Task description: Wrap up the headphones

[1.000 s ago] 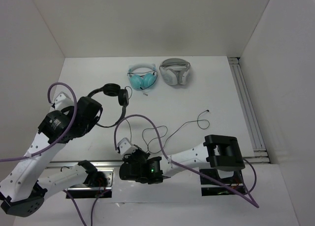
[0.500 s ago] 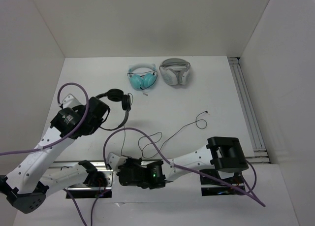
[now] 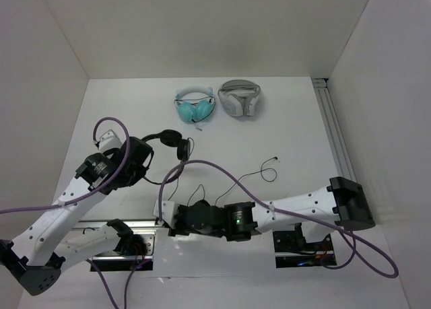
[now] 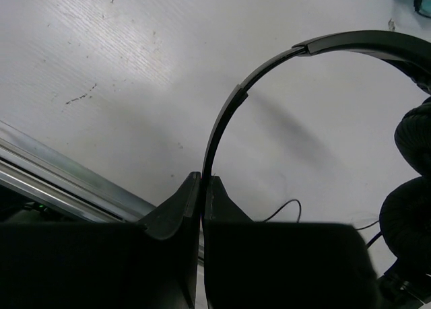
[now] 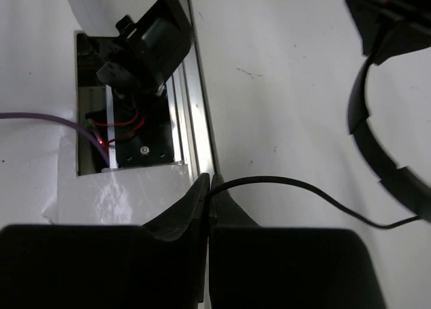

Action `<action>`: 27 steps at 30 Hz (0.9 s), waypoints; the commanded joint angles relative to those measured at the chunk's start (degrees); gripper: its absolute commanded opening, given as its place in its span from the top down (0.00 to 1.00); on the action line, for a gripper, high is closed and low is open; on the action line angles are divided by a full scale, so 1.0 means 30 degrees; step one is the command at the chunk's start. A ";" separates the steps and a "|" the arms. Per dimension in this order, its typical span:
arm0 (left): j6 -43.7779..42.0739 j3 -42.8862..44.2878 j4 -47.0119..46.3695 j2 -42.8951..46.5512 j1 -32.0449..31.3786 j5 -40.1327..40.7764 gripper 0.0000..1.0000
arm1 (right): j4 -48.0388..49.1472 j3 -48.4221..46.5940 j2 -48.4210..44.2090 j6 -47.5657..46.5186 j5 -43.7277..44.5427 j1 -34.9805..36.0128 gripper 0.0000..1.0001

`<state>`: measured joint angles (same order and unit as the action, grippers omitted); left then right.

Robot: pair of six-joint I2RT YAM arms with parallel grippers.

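Black on-ear headphones (image 3: 171, 136), held above the left side of the table (image 3: 289, 120) by the thin headband (image 4: 222, 120), clamped in the left end effector (image 4: 203, 188). Two small round earpads (image 3: 182, 148) close together. Long thin cable (image 3: 236, 181) trailing right in loose loops, pinched in the right end effector (image 5: 211, 188).

The headphones (image 4: 268, 65) look smooth black plastic; the table (image 4: 135, 66) matt, scuffed white.
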<state>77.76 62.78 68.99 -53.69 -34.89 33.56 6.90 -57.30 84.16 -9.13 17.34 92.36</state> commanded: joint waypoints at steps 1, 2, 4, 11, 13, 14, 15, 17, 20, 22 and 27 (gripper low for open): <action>-0.0897 -0.0213 -0.1640 0.0260 0.0118 -0.0696 1.00 | -0.0651 -0.0616 -0.0924 -0.0153 -0.3637 -0.1629 1.00; -0.0899 -0.0215 -0.1930 0.0260 0.0118 -0.0699 1.00 | -0.0919 -0.0907 -0.1128 -0.0152 -0.4426 -0.1867 1.00; -0.1685 -0.0215 -0.2455 0.0057 0.0118 -0.1049 1.00 | -0.1359 -0.1113 -0.1333 -0.0152 -0.4668 -0.2249 1.00; -0.3299 -0.0215 -0.2839 -0.0677 0.0118 -0.1461 1.00 | -0.3087 -0.2226 -0.1335 -0.0503 -0.6277 -0.3742 1.00; -0.3476 -0.0215 -0.2841 -0.0677 0.0118 -0.1461 1.00 | -0.3497 -0.2405 -0.1335 -0.0503 -0.6453 -0.4211 1.00; -0.3709 -0.0215 -0.2841 -0.0677 0.0118 -0.1461 1.00 | -0.3500 -0.2405 -0.1335 -0.0677 -0.6455 -0.4387 1.00; -0.3886 -0.0215 -0.3044 -0.0677 0.0118 -0.1461 1.00 | -0.3703 -0.2608 -0.1567 -0.0679 -0.6455 -0.4389 1.00; -0.4119 -0.0215 -0.3046 -0.0677 0.0118 -0.1461 1.00 | -0.3966 -0.2813 -0.1772 -0.0853 -0.6455 -0.4565 1.00; -0.4762 -0.0215 -0.3046 -0.0677 0.0118 -0.1461 1.00 | -0.4434 -0.3165 -0.1977 -0.0855 -0.6836 -0.5031 1.00; -0.4942 -0.0418 -0.3280 -0.0880 0.0118 -0.1664 1.00 | -0.4437 -0.3371 -0.1979 -0.0855 -0.7448 -0.5268 1.00; -0.4942 -0.0596 -0.3690 -0.0882 0.0118 -0.2017 1.00 | -0.4437 -0.3371 -0.1979 -0.0505 -0.9236 -0.6147 1.00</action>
<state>63.79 61.36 61.60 -56.40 -34.89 28.40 -5.85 -64.82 79.99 -10.61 -6.22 74.91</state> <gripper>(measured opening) 0.142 0.020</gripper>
